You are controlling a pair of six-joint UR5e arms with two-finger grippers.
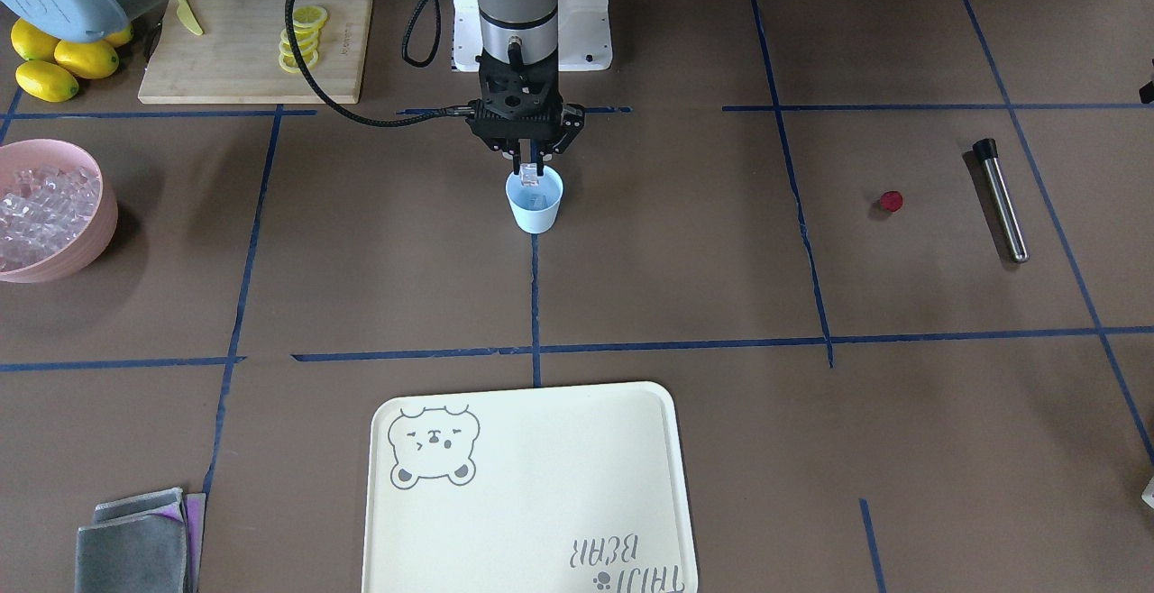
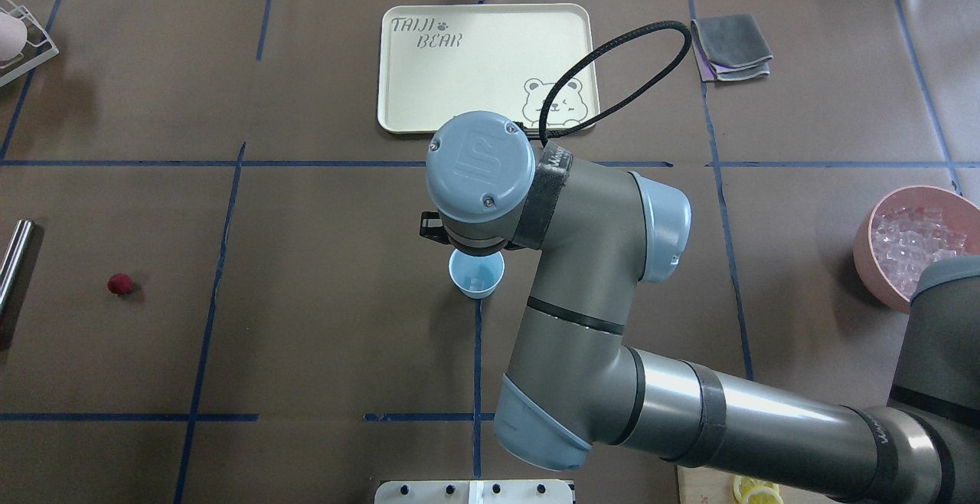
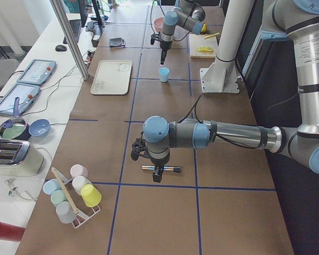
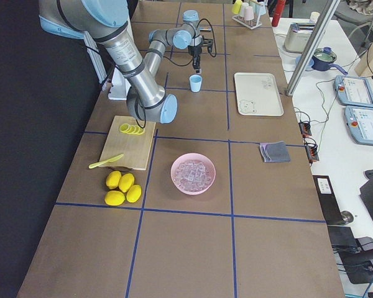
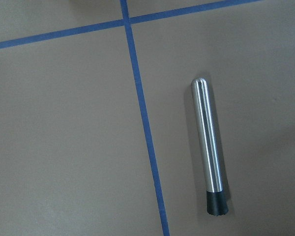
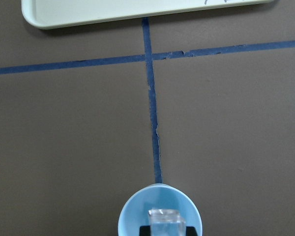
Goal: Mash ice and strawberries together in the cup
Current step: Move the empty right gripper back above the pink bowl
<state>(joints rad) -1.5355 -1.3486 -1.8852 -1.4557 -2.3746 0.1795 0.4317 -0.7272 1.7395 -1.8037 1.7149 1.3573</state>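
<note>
closest to my right wrist camera, the right claw [image 1: 532,163] is pinching one clear ice cube [image 6: 164,220], held just over the mouth of the pale-blue cup [image 1: 534,216]. the cup stands upright on the tabletop [image 1: 685,287], on a blue tape line. from overhead, at least one cube looks to be lying inside it already. i judge this to be the ice-loading step, with the cube ready to drop.

further out along the tabletop, the strawberry [image 1: 891,202] sits alone, well apart from the cup and not yet in it. just beyond it lies the steel muddler [image 1: 1002,201], flat on its side. the left claw [image 3: 157,175] hangs above that muddler. i only see it properly from the side camera, so i cannot tell whether its jaws are spread or together. off on the other side, the pink bowl [image 1: 101,234] holds the rest of the ice.

next i'd spread the right claw so the cube falls in cleanly without nudging the light cup. the strawberry has to go in before any mashing. after that, the left claw needs a firm grip on the muddler.
</note>
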